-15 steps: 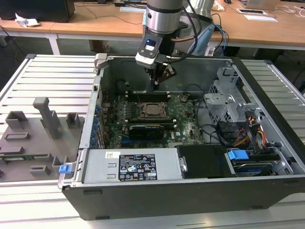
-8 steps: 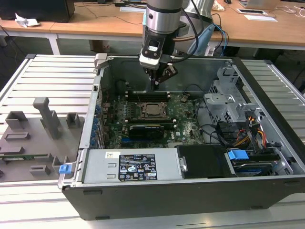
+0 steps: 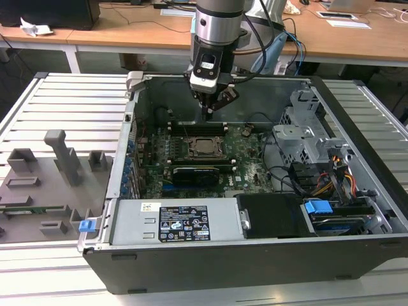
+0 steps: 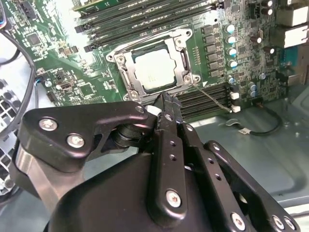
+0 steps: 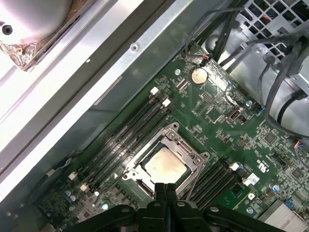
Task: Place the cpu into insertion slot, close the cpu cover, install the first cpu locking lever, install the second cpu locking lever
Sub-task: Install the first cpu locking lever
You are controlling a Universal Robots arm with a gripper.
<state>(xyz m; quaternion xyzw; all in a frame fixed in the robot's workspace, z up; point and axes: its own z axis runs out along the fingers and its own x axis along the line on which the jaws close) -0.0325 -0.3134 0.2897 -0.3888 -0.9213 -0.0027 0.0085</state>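
Note:
The cpu lies flat in the insertion slot on the green motherboard, its dull silver top showing. The cpu cover is down around it as a silver frame. A thin wire locking lever slants away from the socket's corner over the memory slots. My gripper is shut, fingers pressed together with nothing between them. It hangs just above the socket's edge. In the exterior view the gripper hovers over the board, a little behind the cpu.
The open computer case walls in the board. Long black memory slots flank the socket. A black card, the power supply, a drive cage and cables stand near. Grey fixtures sit at the exterior view's left.

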